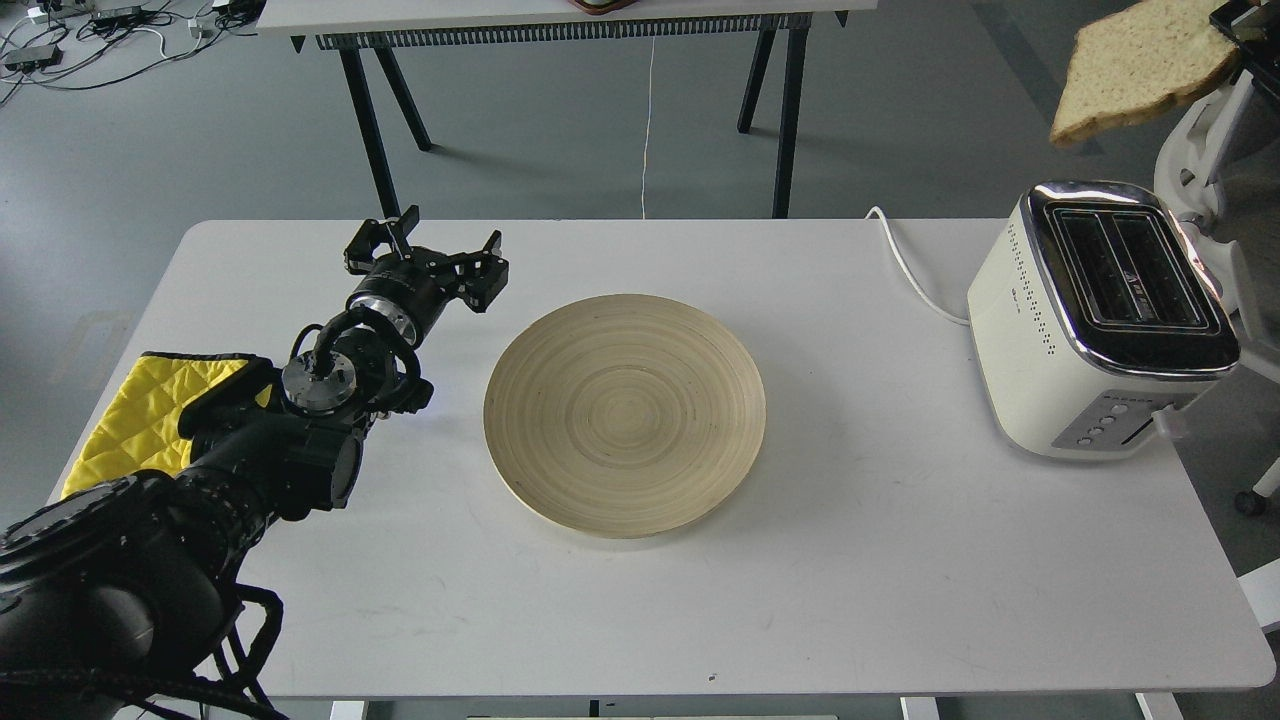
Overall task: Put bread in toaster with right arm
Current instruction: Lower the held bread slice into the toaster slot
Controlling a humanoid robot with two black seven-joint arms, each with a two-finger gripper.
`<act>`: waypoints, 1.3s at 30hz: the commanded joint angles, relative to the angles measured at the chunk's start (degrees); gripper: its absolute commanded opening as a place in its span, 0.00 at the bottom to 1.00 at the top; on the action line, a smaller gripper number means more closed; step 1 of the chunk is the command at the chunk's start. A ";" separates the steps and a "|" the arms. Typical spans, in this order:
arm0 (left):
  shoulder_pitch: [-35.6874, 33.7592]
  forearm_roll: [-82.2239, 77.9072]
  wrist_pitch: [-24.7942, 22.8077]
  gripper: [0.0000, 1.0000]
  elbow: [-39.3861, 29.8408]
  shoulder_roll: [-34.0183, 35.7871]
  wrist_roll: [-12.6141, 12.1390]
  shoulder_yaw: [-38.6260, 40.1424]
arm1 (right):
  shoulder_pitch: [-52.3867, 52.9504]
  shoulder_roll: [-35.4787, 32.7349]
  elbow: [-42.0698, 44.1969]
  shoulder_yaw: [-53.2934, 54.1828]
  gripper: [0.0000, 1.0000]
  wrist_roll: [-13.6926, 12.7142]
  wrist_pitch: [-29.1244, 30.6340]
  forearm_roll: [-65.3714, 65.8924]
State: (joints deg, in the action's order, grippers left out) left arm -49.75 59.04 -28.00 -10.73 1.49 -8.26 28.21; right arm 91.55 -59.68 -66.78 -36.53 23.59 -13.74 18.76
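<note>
At upper right of the frame, the pale tan bread slice [1140, 65] hangs tilted above the cream-white chrome-topped toaster [1095, 320], held by its right edge. The right gripper [1240, 25] is barely in view and its opening cannot be told. The left gripper [425, 250] hovers spread and empty.

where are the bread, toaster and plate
bread [1140, 65], head view, middle of the slice's face
toaster [1020, 340], head view, cream side wall
plate [520, 400], head view, left rim

Tilted bread slice [1140, 68] aloft above cream 2-slot toaster [1085, 330]
</note>
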 commanded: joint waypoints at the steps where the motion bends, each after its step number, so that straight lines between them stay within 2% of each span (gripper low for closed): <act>1: 0.01 0.02 0.00 1.00 0.00 0.00 0.00 0.00 | 2.23 -0.88 -0.11 -4.33 0.00 -1.08 0.38 1.97; 9: 0.01 0.02 0.00 1.00 0.00 0.00 -0.09 0.00 | 3.63 -4.39 -1.77 -6.36 0.00 -4.07 2.13 11.11; 39: 0.01 0.02 0.00 1.00 0.09 0.00 -0.09 0.00 | 3.81 -7.47 -7.75 -6.71 0.00 -5.48 5.56 16.92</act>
State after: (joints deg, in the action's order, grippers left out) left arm -49.75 59.02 -28.00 -10.73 1.49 -8.36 28.21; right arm 95.37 -66.75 -74.03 -43.25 18.45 -8.63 35.29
